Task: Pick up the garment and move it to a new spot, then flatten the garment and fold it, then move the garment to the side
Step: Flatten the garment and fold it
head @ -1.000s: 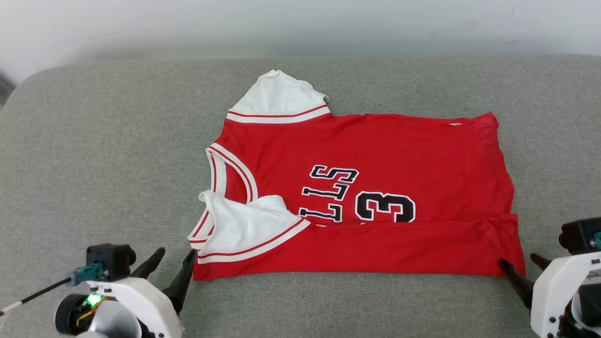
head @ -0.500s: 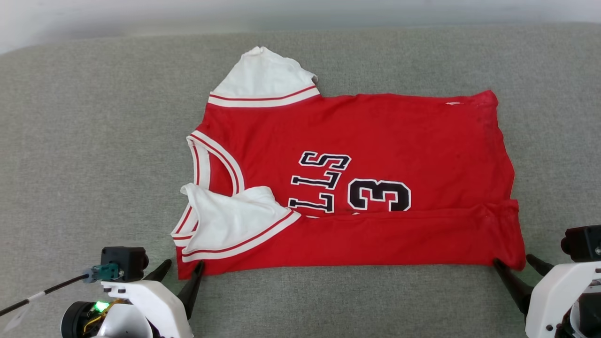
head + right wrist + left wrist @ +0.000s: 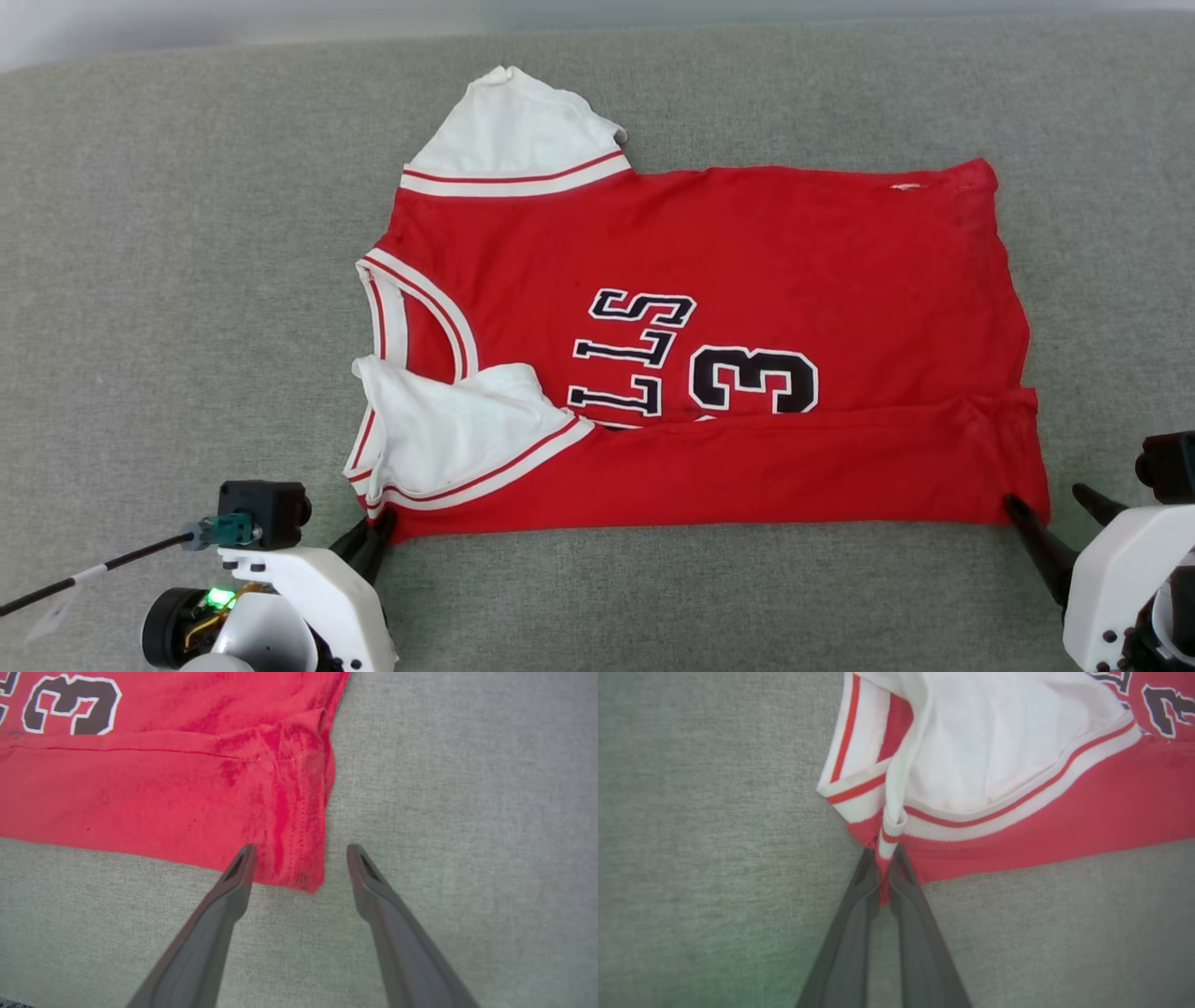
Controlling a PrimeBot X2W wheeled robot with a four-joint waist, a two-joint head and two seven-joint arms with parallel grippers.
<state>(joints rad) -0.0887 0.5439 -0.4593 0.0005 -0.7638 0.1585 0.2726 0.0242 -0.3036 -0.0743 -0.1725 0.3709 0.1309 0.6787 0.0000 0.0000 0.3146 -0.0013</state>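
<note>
The garment [image 3: 728,271], a red jersey with white sleeves and black print, lies flat on the grey cushion with its near long edge folded over. My left gripper [image 3: 378,532] is shut on the garment's near left corner [image 3: 883,868], pinching red cloth and striped trim between its fingers [image 3: 859,905]. At the near right corner [image 3: 299,868], my right gripper [image 3: 1046,499] stands open. Its fingertips [image 3: 245,856] straddle that hem corner, one lying over the cloth and the other on bare cushion.
The grey fabric cushion [image 3: 187,280] runs wide on all sides of the garment. A pale wall or floor strip [image 3: 187,23] shows beyond its far edge. A thin black cable [image 3: 93,574] trails left from my left wrist.
My left gripper has closed on the near left corner of the garment. The head camera has tilted, shifting the picture. The right gripper stays open at the near right corner.
</note>
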